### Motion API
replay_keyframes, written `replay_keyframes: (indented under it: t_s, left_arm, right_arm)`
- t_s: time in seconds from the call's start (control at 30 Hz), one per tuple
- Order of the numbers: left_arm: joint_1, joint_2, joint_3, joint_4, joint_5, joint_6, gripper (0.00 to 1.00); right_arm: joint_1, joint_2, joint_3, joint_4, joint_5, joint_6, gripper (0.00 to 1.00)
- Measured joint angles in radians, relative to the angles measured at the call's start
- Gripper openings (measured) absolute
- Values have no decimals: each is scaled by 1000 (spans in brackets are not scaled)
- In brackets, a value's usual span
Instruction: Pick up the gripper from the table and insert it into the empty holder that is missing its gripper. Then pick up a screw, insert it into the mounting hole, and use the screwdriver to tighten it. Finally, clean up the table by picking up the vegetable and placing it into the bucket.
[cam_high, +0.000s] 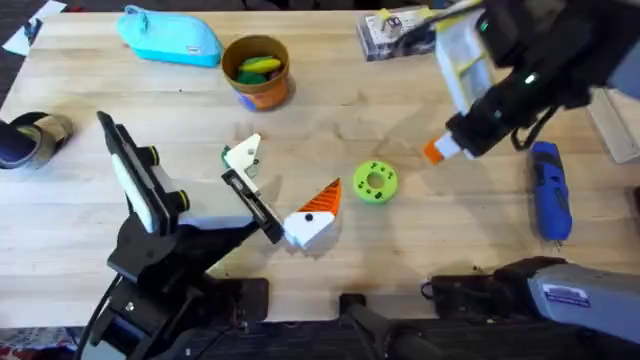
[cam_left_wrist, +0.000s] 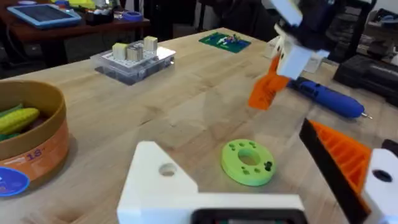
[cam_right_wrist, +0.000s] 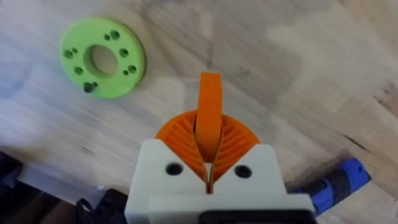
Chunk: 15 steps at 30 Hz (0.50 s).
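On table's right side, screwdriver (cam_high: 549, 190) lengthwise near-to-far; right hand (cam_right_wrist: 209, 127) pressed together, left hand (cam_high: 300, 222) apart.

A pale wooden table (cam_high: 330, 120) lies under even light. Past its far edge stands a dark desk (cam_left_wrist: 74, 28) bearing a blue tablet (cam_left_wrist: 46, 14); beyond that the room is dim.

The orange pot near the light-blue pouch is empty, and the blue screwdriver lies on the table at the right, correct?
Not quite. The orange pot is not empty: the overhead view shows yellow and green vegetables inside it. It does stand near the light-blue pouch, and the blue screwdriver lies on the table at the right.
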Motion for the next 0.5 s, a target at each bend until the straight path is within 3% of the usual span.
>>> replay_keyframes:
  t_s: [0.2,0.33,0.5]
  left_arm:
    - [0,0,0,0,-1,0,991]
    - [0,0,0,0,-1,0,991]
    - [0,0,0,0,-1,0,991]
  right_arm:
    - [-19,-111,169,-3,-133,40,10]
    - [-19,-175,192,10,-246,50,10]
    - [-19,-169,191,8,-369,58,9]
